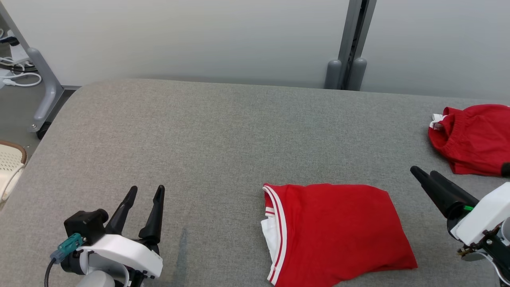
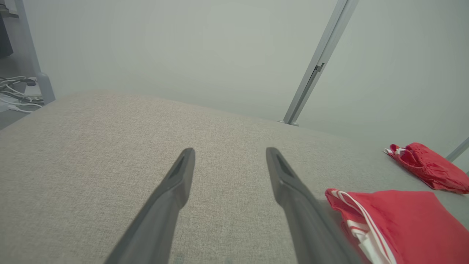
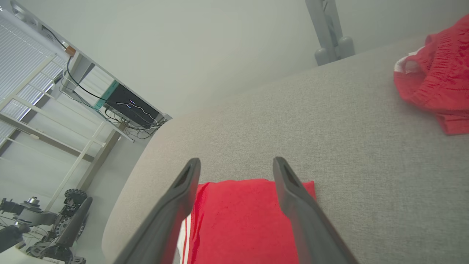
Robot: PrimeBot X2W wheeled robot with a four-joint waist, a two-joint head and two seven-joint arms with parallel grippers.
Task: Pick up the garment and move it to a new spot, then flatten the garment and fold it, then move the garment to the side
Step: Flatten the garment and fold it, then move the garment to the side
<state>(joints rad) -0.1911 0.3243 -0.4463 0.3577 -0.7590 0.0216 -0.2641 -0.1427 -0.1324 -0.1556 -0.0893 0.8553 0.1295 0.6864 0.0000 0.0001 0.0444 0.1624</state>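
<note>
Left claw (image 1: 146,188) sits low at the near left, fingers spread wide and holding nothing, over the bare grey fabric of the desk (image 1: 199,131); folded red garment (image 1: 338,231), white stripes running down its left edge, lies flat near the front of the desk, right of centre; right claw (image 1: 424,171) hangs near the garment's right side, fingers parted and empty, angled up and to the left; second red garment (image 1: 474,137) lies crumpled at the far right, well apart from the folded one.
</note>
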